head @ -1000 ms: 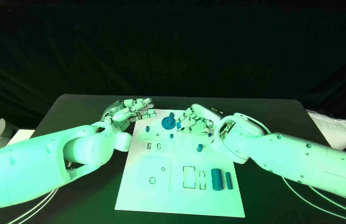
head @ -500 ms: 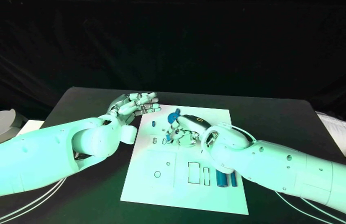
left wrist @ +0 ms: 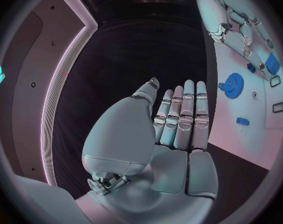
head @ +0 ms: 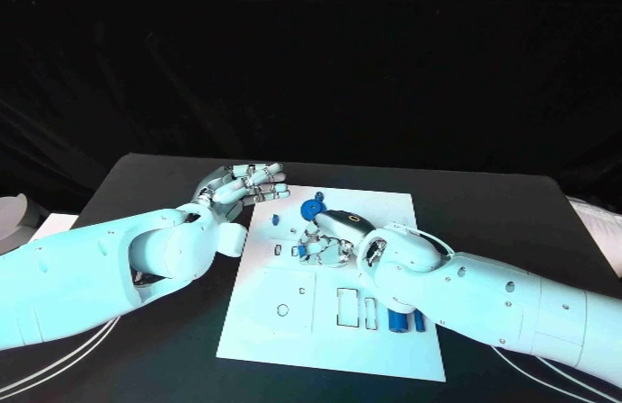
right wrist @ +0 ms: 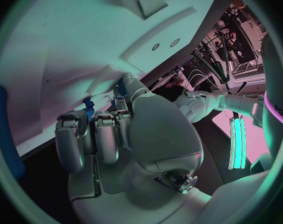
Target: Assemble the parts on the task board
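**Right hand curled over the board's middle, left hand flat at its far-left corner**

The left hand (head: pixel 243 190) lies just off the far-left corner of the white task board (head: pixel 279 335), over the black tabletop (head: pixel 143 183). In the left wrist view its fingers (left wrist: pixel 181 117) are stretched out straight and side by side, the thumb a little apart, and they hold nothing.

On the board itself, a blue gear (head: pixel 313 210) sits near the far edge, and a small blue peg (head: pixel 276 217) stands just to its left. The left wrist view shows the same gear (left wrist: pixel 232 85) lying flat on the white plate.

The right hand (head: pixel 331 237) is down on the middle of the board, just on the near side of the gear, palm downward, fingers bent in toward the surface. In the right wrist view the fingers (right wrist: pixel 104 134) curl close to the board, with a small blue part (right wrist: pixel 89 107) at their tips; whether they grip it cannot be told.

Further right and nearer the robot, two blue bars (head: pixel 407 319) lie side by side beside rectangular slots (head: pixel 346 307), partly under the right forearm.
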Robot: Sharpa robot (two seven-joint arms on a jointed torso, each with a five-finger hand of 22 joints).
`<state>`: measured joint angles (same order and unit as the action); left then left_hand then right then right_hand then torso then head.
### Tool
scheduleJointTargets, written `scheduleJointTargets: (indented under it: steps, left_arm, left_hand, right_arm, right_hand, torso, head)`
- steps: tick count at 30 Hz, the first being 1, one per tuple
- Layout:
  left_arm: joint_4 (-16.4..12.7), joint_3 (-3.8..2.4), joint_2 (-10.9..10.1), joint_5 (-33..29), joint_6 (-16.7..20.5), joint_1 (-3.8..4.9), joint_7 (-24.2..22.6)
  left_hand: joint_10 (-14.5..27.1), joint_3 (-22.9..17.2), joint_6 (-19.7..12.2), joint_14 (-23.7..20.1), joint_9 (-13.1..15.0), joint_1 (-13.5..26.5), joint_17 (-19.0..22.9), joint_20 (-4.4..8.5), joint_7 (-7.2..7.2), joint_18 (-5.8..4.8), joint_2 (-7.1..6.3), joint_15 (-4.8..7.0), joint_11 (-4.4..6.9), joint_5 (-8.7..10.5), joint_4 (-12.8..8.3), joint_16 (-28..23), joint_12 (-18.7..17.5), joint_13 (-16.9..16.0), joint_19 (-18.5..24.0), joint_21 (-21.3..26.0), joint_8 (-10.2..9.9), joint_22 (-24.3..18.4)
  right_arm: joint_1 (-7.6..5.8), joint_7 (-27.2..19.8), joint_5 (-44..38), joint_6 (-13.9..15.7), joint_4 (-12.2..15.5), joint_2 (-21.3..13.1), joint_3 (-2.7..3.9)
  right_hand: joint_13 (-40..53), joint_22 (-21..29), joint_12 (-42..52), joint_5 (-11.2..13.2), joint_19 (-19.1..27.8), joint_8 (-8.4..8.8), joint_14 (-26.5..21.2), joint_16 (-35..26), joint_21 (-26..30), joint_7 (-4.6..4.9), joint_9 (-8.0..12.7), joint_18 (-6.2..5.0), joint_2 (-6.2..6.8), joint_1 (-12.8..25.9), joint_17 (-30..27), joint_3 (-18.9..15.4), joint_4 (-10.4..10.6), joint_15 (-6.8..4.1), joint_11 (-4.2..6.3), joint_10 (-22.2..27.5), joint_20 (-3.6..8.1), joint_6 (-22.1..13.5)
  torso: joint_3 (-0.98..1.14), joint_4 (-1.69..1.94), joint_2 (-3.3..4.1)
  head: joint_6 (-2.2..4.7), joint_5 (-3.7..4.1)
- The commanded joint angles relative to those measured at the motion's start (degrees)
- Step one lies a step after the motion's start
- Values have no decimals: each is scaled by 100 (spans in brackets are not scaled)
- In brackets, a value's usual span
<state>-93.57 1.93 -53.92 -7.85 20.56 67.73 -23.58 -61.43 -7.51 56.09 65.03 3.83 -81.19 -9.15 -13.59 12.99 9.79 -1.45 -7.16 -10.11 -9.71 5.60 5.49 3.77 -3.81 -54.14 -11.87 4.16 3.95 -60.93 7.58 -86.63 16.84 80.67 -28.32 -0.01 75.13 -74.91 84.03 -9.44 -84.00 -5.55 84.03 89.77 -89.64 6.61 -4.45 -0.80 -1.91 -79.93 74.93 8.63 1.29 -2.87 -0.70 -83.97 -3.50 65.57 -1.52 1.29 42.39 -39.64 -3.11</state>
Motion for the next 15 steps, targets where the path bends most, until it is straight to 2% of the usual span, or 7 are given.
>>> scheduleJointTargets:
  steps: [1, 15]
  left_arm:
    - [-19, -4, 2, 0, -81, 4, -59]
    - [-21, -4, -8, 0, -90, 4, -50]
  left_hand:
    - [36, -10, -12, -13, -4, -48, 7, 11, 27, 78, 18, 5, 22, 4, -10, -25, -1, 9, -12, -5, -24, 5]
    - [36, -10, -12, -13, -4, -48, 7, 11, 27, 78, 18, 5, 22, 4, -10, -25, -1, 9, -12, -5, -24, 5]
  right_arm:
    - [31, 224, -224, -216, -33, -3, -22]
    - [33, 451, -420, -126, -42, -29, -23]
  right_hand:
    - [1123, -1456, -29, -28, -569, -41, 587, 4, -13, -173, -75, 67, 5, 56, 1462, 54, 25, -45, 35, -341, 46, 191]
    - [1111, -1444, -50, -63, -562, -31, 583, -5, -8, -169, -75, 65, 37, 87, 1442, 62, 16, -44, 33, -331, 47, 179]
  torso:
    - [2, -3, 3]
    - [4, -3, 1]
  head:
    - [-13, -14]
    - [-28, -13]
